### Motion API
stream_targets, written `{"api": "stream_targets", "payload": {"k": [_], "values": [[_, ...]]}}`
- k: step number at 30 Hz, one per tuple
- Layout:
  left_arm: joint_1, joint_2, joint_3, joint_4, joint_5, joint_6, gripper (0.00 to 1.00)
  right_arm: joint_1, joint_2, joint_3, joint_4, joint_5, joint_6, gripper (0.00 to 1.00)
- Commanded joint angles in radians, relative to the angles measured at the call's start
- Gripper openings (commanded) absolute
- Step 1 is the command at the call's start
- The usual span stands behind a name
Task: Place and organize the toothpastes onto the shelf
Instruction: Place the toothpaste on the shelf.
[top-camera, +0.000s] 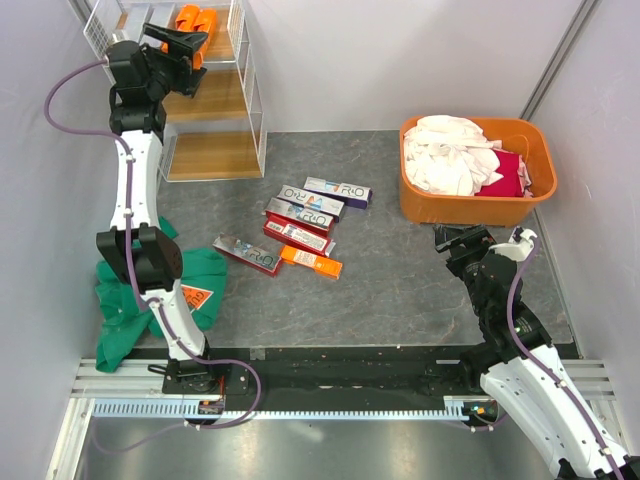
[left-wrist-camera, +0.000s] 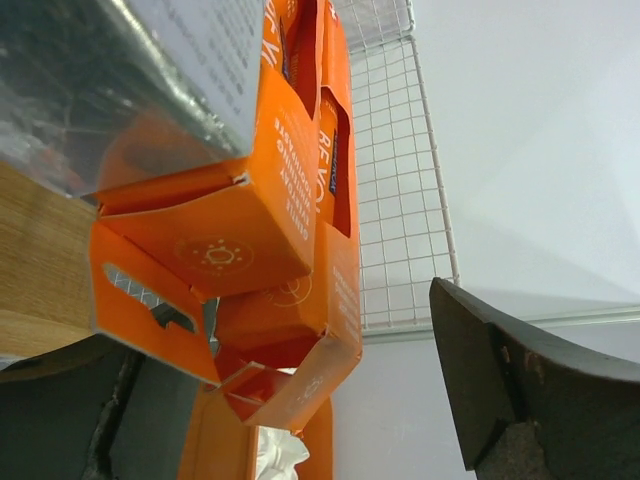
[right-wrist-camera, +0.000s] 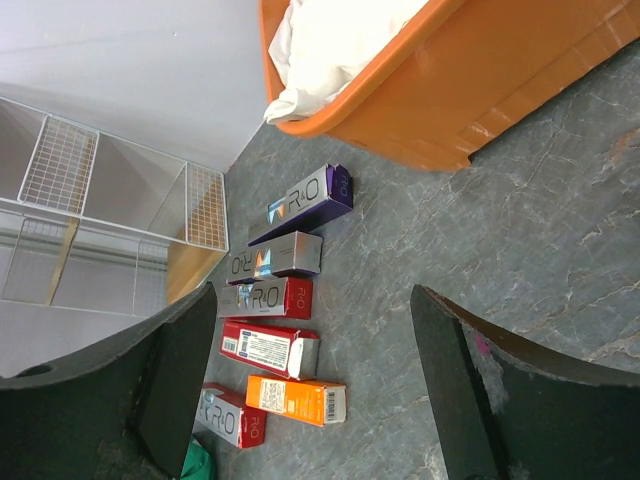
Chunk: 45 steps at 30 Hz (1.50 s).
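Shelf (top-camera: 215, 100) is the biggest thing: white wire frame with wooden tiers, and my left gripper (top-camera: 180, 42) is up at the front edge of its top tier. Jaws stand wide apart. In the left wrist view the right-hand finger (left-wrist-camera: 520, 400) is clear of everything, with open room between it and the wire mesh side (left-wrist-camera: 400, 180). I can't tell whether the other finger touches anything. Orange tub (top-camera: 478, 205) sits just beyond my right gripper (top-camera: 462, 240), near rim close, the two apart. The right jaws are spread wide with nothing between them, and there is bare table (top-camera: 400, 290) all round. Green cloth (top-camera: 150, 300) lies at the left arm's base, well below the left gripper. Orange toothpastes (left-wrist-camera: 220, 240) are stacked straight ahead of the left gripper on the top tier, end flaps hanging open, with a silver-grey carton (left-wrist-camera: 120, 80) against them. Six loose toothpastes (top-camera: 300, 225) lie on the table ahead and to the left of the right gripper, well apart from it, in a rough row; the orange one (top-camera: 311, 263) is near the row's end.
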Motion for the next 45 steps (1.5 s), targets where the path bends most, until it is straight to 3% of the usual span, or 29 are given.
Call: {"api": "stream_targets", "payload": {"k": [1,11,20,24,31,35,45], "values": [[-0.005,-0.054,-0.06,0.058,0.031,0.016,0.96,0.001,-0.007,0.006,0.003,0.012,-0.015,0.86],[-0.014,-0.292,-0.43,0.283,0.042,0.107,1.0,0.003,-0.003,0.006,-0.004,0.006,-0.015,0.87],[-0.014,-0.389,-0.51,0.299,0.033,0.165,1.0,0.001,0.001,0.003,-0.01,-0.004,-0.012,0.87],[-0.014,-0.412,-0.542,0.299,0.016,0.185,0.93,0.003,0.0,0.003,-0.018,-0.004,-0.009,0.87],[-0.011,-0.366,-0.448,0.277,0.002,0.216,0.73,0.003,-0.01,0.003,-0.027,-0.003,-0.009,0.87],[-0.011,-0.299,-0.358,0.236,0.005,0.214,0.57,0.001,-0.011,0.0,-0.03,-0.001,-0.004,0.87],[-0.011,-0.119,-0.15,0.173,0.021,0.173,0.53,0.001,-0.014,-0.002,-0.039,0.006,-0.014,0.87]]}}
